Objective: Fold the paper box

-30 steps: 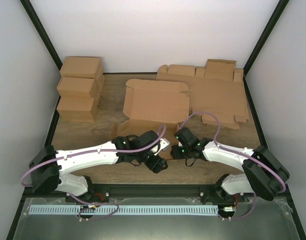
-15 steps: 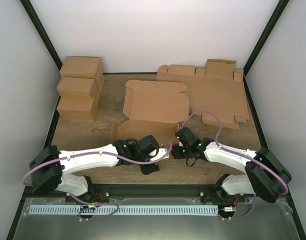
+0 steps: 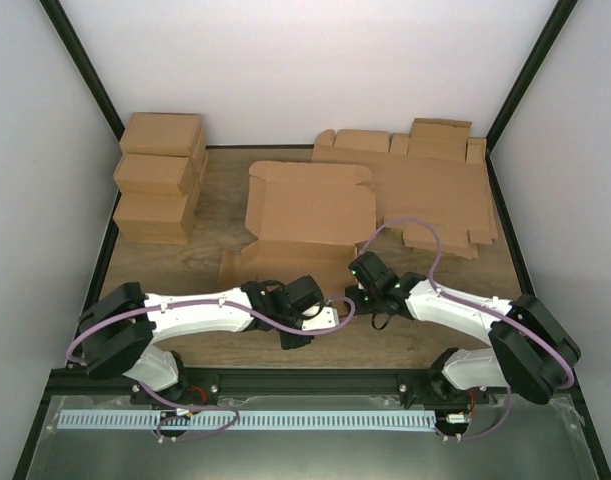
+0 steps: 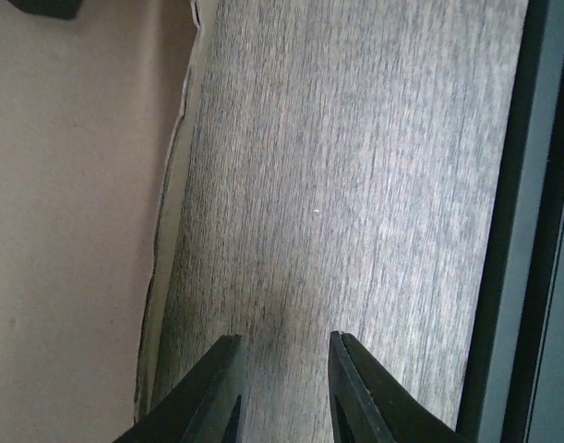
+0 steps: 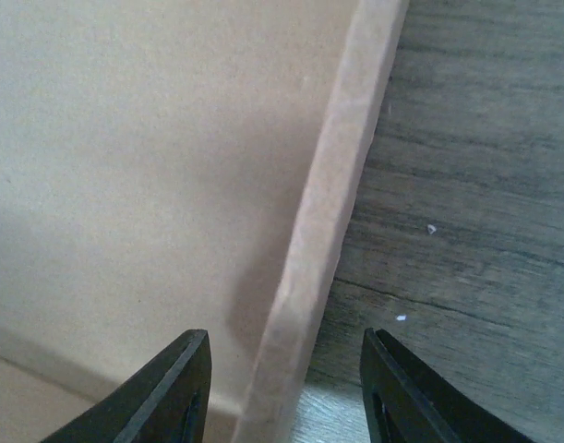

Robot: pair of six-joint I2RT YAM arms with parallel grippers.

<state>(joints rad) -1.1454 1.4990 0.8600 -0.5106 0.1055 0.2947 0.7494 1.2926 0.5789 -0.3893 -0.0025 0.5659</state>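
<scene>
The paper box [image 3: 310, 215] stands partly folded in the middle of the table, its near walls raised and its lid open toward the back. My left gripper [image 3: 327, 318] hovers low just off the box's near edge. In the left wrist view its fingers [image 4: 283, 369] stand slightly apart over bare wood with nothing between them, and the paper box [image 4: 78, 231] fills the left side. My right gripper [image 3: 353, 294] is at the box's near right corner. It is open [image 5: 286, 365], and a raised edge of the paper box [image 5: 328, 212] runs between its fingers without touching them.
Several folded brown boxes [image 3: 160, 180] are stacked at the back left. A thick sheaf of flat cardboard blanks [image 3: 435, 190] lies at the back right. The table's black near rail [image 4: 512, 277] runs close beside the left gripper. White walls enclose the table.
The left gripper's jaws have narrowed a good deal, and its wrist has shifted and turned along the box's near edge. The right gripper has barely moved.
</scene>
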